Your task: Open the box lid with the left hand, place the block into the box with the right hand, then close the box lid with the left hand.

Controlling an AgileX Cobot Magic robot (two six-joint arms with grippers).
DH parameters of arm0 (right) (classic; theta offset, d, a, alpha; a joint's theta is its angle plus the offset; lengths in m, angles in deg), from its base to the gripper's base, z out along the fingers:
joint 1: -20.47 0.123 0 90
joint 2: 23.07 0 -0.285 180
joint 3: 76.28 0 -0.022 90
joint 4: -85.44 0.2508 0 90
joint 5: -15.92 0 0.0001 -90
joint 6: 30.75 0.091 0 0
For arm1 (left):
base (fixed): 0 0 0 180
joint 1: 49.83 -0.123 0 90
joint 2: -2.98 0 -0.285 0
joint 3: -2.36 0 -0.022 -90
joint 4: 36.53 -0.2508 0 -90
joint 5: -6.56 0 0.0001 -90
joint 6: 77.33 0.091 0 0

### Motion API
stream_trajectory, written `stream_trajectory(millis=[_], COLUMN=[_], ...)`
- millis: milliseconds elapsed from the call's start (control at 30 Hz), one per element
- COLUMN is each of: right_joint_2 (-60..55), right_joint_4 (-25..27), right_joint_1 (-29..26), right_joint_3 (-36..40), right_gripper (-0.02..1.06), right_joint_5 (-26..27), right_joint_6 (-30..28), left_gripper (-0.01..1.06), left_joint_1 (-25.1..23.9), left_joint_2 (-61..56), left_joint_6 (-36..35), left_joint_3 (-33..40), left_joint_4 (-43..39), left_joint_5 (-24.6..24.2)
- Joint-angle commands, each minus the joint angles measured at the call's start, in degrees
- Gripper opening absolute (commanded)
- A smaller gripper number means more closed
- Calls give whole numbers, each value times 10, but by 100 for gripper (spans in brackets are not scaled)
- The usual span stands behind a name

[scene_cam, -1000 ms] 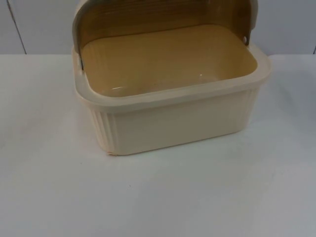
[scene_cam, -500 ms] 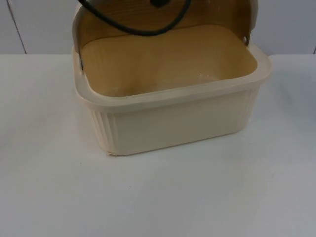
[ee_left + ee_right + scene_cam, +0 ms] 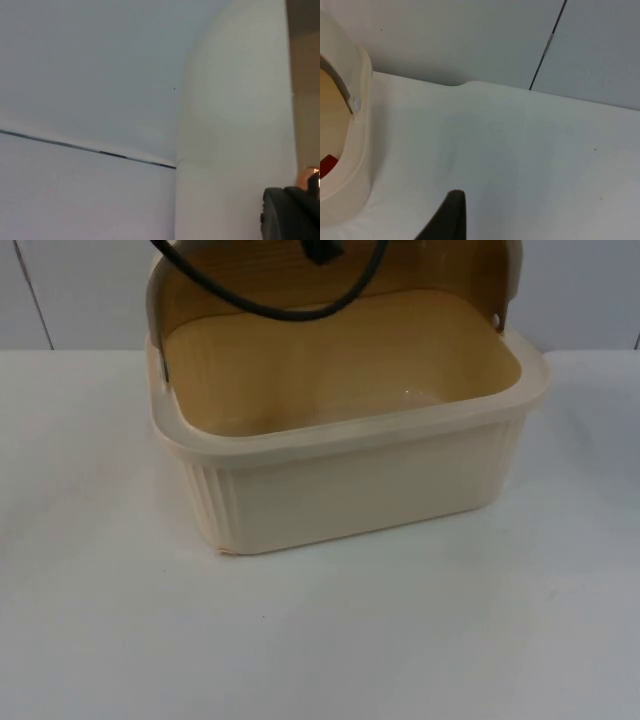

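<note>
Cream lid [image 3: 450,275]: tip down slowly with left gripper [image 3: 292,214], now in front of it; keep right gripper [image 3: 447,220] waiting beside box [image 3: 350,490]. Left gripper is shut; cannot tell whether right is open or shut.

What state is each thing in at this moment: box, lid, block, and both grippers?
box: upright on the white table, open.
lid: swung up behind the box.
block: a red piece inside the box, seen from the right wrist.
left gripper: in front of the lid; fingers shut.
right gripper: over the table, beside the box; fingers unclear.
</note>
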Motion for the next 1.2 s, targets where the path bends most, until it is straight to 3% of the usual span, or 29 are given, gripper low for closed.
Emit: stream_trajectory(millis=[0, 267, 400, 600, 733, 933, 1167], right_joint_2=[6, 6, 6, 6, 6, 6, 6], right_joint_4=[4, 4, 4, 4, 4, 2, 3], right_joint_1=[-3, -3, -3, -3, -3, -3, -3], right_joint_3=[-2, -2, -2, -2, -2, -2, -2], right_gripper=[105, 105, 105, 105, 105, 105, 105], right_joint_5=[5, 5, 0, -6, -8, -8, -8], right_joint_6=[2, 2, 2, 2, 5, 16, 16], left_gripper=[0, 0, 0, 0, 0, 0, 0], left_joint_1=[0, 4, 20, 34, 42, 61, 74], left_joint_2=[0, 0, -1, -9, -15, -34, -40], left_joint_6=[-2, -9, -67, -101, -134, -227, -240], left_joint_3=[-2, -2, -2, -1, -1, 49, 104], left_joint_4=[3, 9, -36, -69, -77, -138, -138], left_joint_5=[-3, -59, -67, -71, -97, -86, -79])
